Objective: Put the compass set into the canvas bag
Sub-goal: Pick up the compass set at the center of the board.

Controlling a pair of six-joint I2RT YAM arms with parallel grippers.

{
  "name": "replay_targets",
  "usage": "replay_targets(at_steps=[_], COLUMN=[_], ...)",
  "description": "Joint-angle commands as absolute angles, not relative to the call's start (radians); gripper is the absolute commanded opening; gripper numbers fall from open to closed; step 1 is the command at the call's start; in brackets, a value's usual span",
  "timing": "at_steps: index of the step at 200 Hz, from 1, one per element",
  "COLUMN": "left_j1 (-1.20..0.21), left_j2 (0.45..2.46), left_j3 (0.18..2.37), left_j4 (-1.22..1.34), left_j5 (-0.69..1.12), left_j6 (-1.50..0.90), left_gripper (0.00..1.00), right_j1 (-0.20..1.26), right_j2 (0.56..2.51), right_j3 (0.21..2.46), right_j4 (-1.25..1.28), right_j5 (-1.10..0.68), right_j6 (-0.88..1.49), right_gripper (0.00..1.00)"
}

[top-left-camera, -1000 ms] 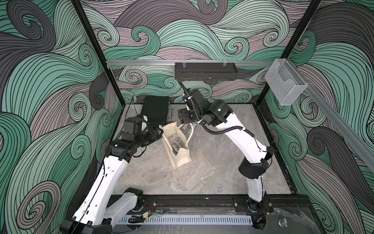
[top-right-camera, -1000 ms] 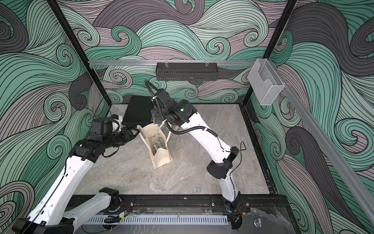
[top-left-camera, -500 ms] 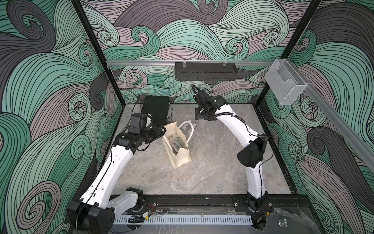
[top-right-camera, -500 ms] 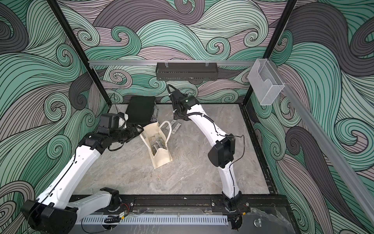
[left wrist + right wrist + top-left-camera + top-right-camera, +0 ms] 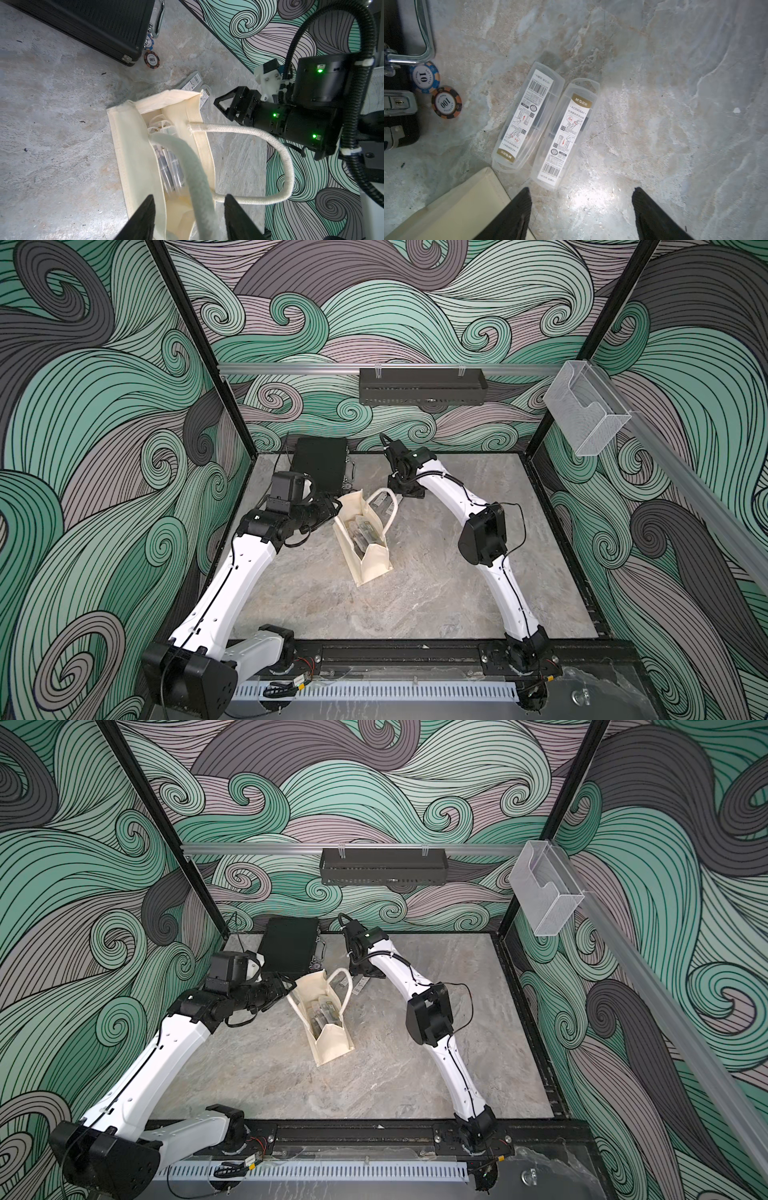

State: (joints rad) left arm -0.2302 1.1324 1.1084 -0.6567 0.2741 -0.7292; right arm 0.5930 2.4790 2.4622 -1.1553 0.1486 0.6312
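On the grey marble-patterned table (image 5: 436,593), toward its back left part, the canvas bag (image 5: 370,568) sits slumped with its mouth open, so both top views look down into it. Clear plastic compass-set cases (image 5: 360,531) lie inside it; how many there are cannot be told.

Two more cases lie on the table just beyond the bag's mouth, side by side and close together with their labels up. They are the first loose case (image 5: 527,118), whose end comes right up to the bag's corner, and the second loose case (image 5: 564,137) beside it.

The left gripper (image 5: 189,196) is at the bag's left rim. Its fingers are held moderately apart and the near rope handle (image 5: 197,176) runs between them with a gap on each side, so it is not pinched. The far rope handle (image 5: 286,162) loops out loosely over the table.

The right gripper (image 5: 581,190) is still well above the table, on its way down at the near end of the second loose case. Its fingers are spread wide with only bare table between them.

Behind the bag, a black hard case (image 5: 320,462) lies flat against the back wall. A blue poker chip (image 5: 424,76) and an orange poker chip (image 5: 446,101) lie by its metal handle.
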Motion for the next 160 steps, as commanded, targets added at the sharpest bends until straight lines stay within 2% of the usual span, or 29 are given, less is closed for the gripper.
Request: replay_targets(at_steps=[1,160], left_j1=[-0.235,-0.234], left_j2=[1.11,1.118], left_j3=[1.106,1.121], left_j4=[-0.675,-0.677], left_j5=[0.252,0.248], left_j6=[-0.733,-0.73], left_gripper=[0.55,0.56], right_j1=[0.577,0.568], right_j2=[2.513,2.629], right_j3=[2.481,2.376], right_j4=[-1.127,-0.964], right_j5=[0.096,0.067], right_j6=[0.667,0.681], right_gripper=[0.75,0.72])
